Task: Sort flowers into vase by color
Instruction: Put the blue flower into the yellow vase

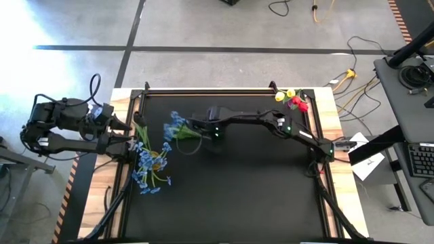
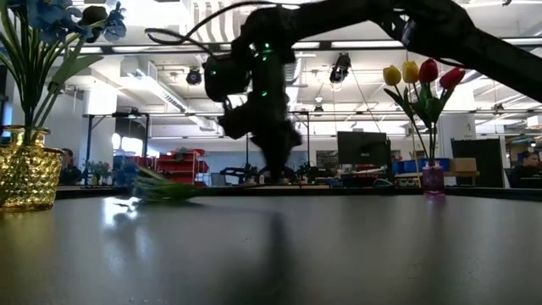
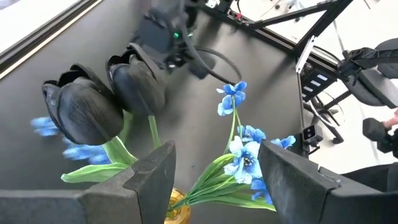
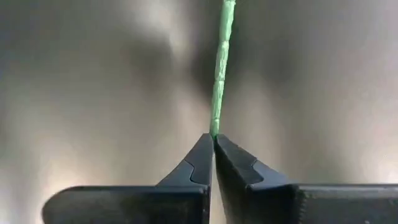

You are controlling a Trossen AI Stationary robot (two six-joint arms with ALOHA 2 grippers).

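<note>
1. High view: the right arm reaches far across the dark table, and the right gripper sits at the stem end of a blue flower lying flat near the left side. The step in hand looks like picking up this loose blue stem; the next move would be to lift it and carry it to the gold vase of blue blossoms nearby. The small vase of yellow and red tulips stands at the far right corner. The left arm waits at the table's left edge.

2. Low view: the right arm bends down steeply, wrist low over the table. The green stems lie flat beside it, though blur hides the contact there.

3. Left wrist view: the left gripper hangs with fingers spread, holding nothing, over the blue blossoms.

4. Right wrist view: the right gripper's fingers are pinched together on the thin green stem.
</note>
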